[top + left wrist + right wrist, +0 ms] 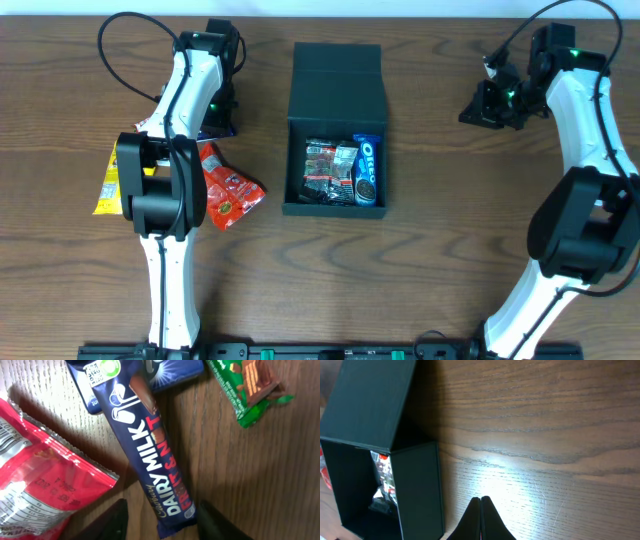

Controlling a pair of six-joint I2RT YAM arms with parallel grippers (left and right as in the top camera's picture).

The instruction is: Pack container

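One container (335, 80) sits open in the middle of the worktop (450, 250), with its lid on the far side. We think it is light and stiff, so we would hold it by a side wall. Inside we count one Oreo packet (367, 170). Our left end effector (162, 512) is spread over one slippery-looking Dairy Milk bar (150, 455). Our right end effector (481, 512) is pressed together and empty.

Dark brown wood-grain table (420, 290) carrying a box and snack packets.
A matte black square cardboard box (335, 80), its flap lid open, is set at the centre. Left of it are laid a glossy red snack packet (228, 190), a yellow packet (105, 180), a blue Dairy Milk chocolate bar (150, 455) and a green wrapper (250, 387).
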